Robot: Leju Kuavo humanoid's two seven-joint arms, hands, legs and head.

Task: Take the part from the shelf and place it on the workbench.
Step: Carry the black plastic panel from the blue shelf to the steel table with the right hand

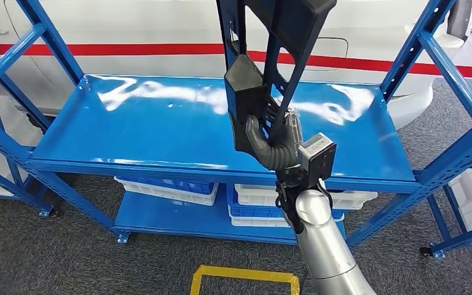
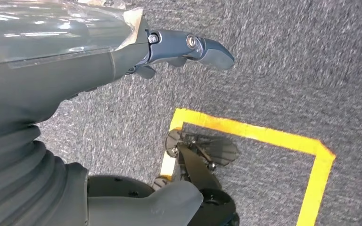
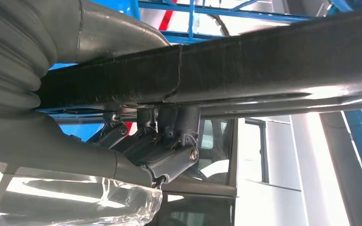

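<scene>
A long black plastic part (image 1: 264,55), with open slots and a boxy lower end, stands upright in the air above the blue shelf (image 1: 160,123). My right hand (image 1: 276,144) grips it near its lower end, thumb wrapped across the front. In the right wrist view the same part (image 3: 245,70) runs as a dark bar across the picture, with the fingers (image 3: 169,141) curled around it. My left hand (image 2: 179,49) hangs by my side over the grey carpet, its fingers stretched out and holding nothing.
The blue shelf's top board is bare and glossy. White and blue crates (image 1: 166,187) sit on the lower board. Blue uprights (image 1: 442,67) frame both sides. Yellow tape (image 1: 246,276) marks the carpet in front. A white vehicle with a red stripe (image 1: 129,48) stands behind.
</scene>
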